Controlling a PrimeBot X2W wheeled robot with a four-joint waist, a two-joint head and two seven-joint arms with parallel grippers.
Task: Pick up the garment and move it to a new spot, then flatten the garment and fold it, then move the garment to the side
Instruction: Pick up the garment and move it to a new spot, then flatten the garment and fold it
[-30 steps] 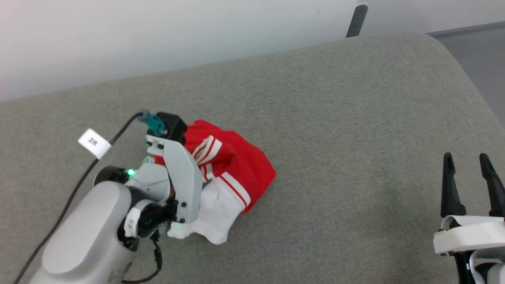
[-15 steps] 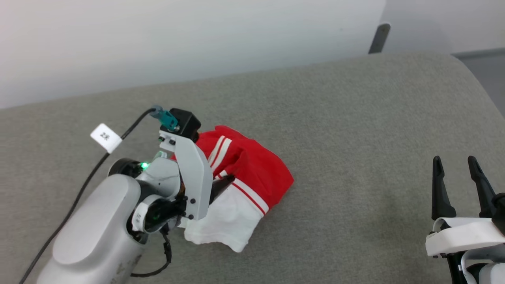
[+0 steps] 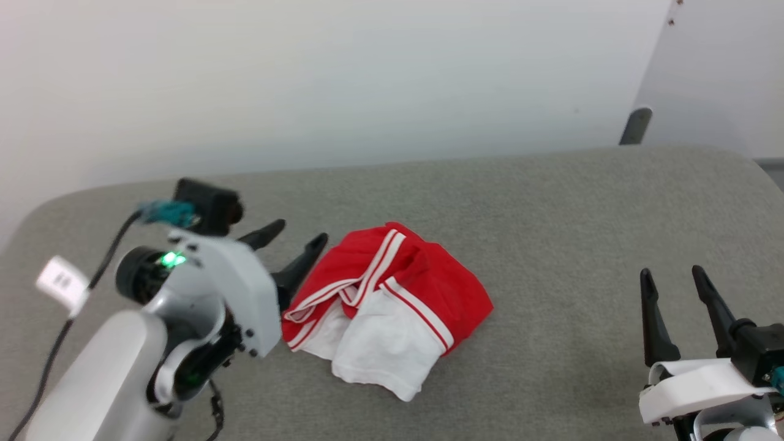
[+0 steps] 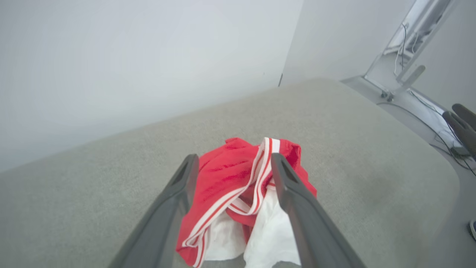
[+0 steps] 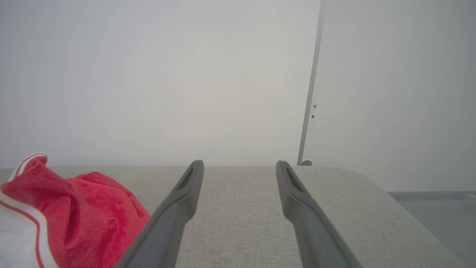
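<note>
The soft red shirt (image 3: pixel 429 275) lies bunched in a crumpled heap mid-worktop, on grey woven worktop (image 3: pixel 551 214) fabric. White sleeve ends spill out at the front, and thin red-and-white trim bands curl across the folds. The left tool (image 3: pixel 300 231) has its long dark fingers spread wide and empty, tips well above the level of the shirt. The right tool (image 3: pixel 670 272) is spread and empty too, well apart.

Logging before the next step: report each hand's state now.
Left hand: open, not gripping the garment.
Right hand: open, empty.
</note>
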